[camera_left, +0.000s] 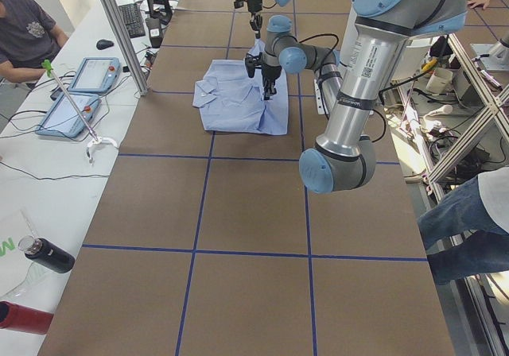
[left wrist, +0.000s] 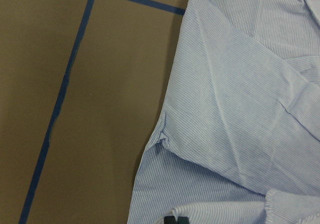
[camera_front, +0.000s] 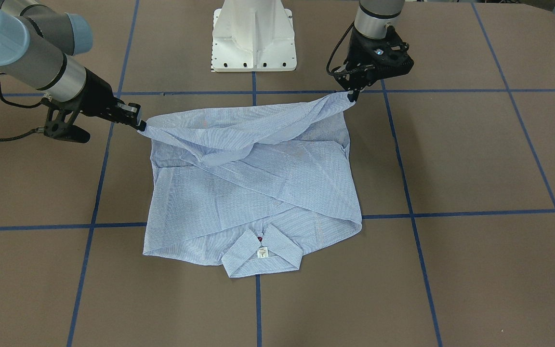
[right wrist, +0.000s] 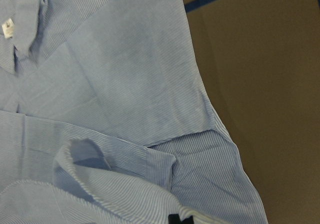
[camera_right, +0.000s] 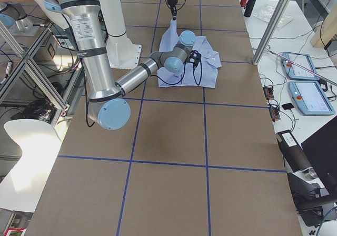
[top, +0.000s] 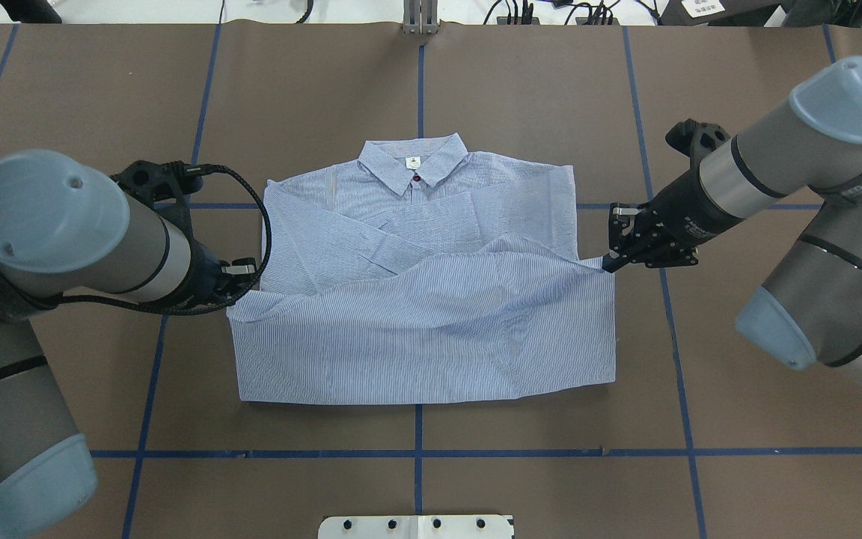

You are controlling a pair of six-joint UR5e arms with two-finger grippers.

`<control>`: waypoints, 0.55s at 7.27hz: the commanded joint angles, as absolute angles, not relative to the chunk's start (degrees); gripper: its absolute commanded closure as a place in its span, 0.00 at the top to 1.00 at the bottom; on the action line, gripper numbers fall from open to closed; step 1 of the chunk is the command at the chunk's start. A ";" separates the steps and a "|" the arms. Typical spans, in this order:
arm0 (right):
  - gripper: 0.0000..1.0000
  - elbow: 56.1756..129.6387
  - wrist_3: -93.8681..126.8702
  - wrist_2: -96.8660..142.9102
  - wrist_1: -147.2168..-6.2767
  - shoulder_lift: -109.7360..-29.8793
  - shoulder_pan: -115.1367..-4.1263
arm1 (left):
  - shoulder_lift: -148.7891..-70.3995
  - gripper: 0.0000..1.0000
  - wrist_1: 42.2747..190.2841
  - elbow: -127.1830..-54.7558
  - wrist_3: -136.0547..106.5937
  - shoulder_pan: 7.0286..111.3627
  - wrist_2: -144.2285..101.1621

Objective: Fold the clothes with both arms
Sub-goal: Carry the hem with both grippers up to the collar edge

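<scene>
My left end effector is clamped on one hem corner of the shirt, and my right end effector is clamped on the other corner. Between them the hem hangs lifted and stretched above the shirt's body. The rest lies flat on the tabletop, sleeves folded across it, with the collar on the side away from my base.

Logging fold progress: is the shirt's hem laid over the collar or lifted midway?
Lifted midway: left gripper and right gripper pinch hem corners of the shirt, short of the collar.
</scene>
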State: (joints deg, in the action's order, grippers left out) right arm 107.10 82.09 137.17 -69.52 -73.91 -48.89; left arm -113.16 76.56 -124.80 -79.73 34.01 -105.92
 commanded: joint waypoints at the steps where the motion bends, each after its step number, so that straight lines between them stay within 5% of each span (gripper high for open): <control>1: 0.00 101.64 82.00 137.02 -69.43 -67.97 -51.76 | -116.08 0.00 76.55 -120.70 -72.98 39.61 -107.92; 4: 0.00 88.02 75.43 136.76 -68.82 -59.87 -52.82 | -117.60 0.00 91.87 -105.78 -69.79 43.15 -108.02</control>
State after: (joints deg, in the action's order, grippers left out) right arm 93.12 77.89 136.85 -68.93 -62.71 -52.26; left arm -117.21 85.09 -111.79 -70.36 42.05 -107.95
